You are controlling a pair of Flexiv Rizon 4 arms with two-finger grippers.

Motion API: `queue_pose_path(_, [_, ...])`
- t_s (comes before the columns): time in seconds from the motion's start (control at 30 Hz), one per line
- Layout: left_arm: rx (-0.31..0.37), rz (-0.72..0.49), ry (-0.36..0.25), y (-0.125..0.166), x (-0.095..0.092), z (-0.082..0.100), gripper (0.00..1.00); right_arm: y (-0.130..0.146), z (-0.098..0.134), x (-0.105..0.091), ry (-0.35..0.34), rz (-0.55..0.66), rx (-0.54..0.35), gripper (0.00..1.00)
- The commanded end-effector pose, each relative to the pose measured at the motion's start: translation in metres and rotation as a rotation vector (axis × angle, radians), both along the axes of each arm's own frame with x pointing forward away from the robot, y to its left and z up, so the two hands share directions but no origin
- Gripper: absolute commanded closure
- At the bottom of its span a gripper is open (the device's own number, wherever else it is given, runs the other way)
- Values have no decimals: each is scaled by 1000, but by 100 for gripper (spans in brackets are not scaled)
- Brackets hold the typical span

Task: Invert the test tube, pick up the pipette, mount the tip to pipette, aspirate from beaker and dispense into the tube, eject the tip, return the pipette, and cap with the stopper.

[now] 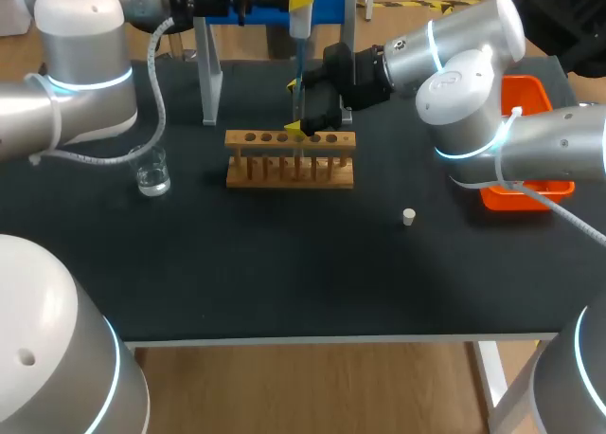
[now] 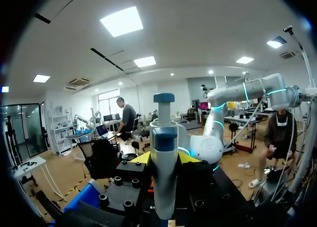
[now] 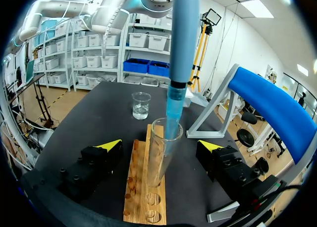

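Two fragile pieces meet here: the glass test tube [image 3: 159,162] stands upright in a hole of the wooden rack [image 3: 140,187], and the blue tip [image 3: 173,115] on the pipette [image 3: 179,33] reaches down into its mouth. The left gripper [image 2: 164,158] is clamped on the pipette's body just under the plunger, a yellow pad on each side. That thick, stiff plastic barrel looks light and not prone to slip, so it is the right place to hold it. The right gripper [image 3: 159,145] is spread wide, its fingers well apart on either side of the tube and, as far as the wrist view lets me judge, not touching it. The tube is thin, smooth and light, so I judge it wants a gentle grasp at mid-height, above the rack. The tip is narrow plastic and would likely bend if pressed against the glass. The beaker [image 1: 151,174], holding a little clear liquid, sits well off toward the left arm's side. The small white stopper [image 1: 409,216] lies alone on the table [image 1: 284,273], light and apt to roll. No label or writing is legible.
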State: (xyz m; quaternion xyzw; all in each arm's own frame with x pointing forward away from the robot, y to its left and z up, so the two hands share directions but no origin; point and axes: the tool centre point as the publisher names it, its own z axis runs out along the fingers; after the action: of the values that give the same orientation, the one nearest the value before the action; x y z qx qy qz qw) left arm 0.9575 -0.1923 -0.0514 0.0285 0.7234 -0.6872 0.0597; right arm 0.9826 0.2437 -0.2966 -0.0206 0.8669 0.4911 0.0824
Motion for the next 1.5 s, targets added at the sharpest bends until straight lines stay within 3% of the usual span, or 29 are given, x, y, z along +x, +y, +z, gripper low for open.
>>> queue_pose_path(0.03, [-2,4,-1,0,0,-2,100,-1,1,0,1,2,-3,0])
queue_pose_path(1.5, [9,-18,-18,-7,-1,-11,100,-1,1,0,1,2,-3,0])
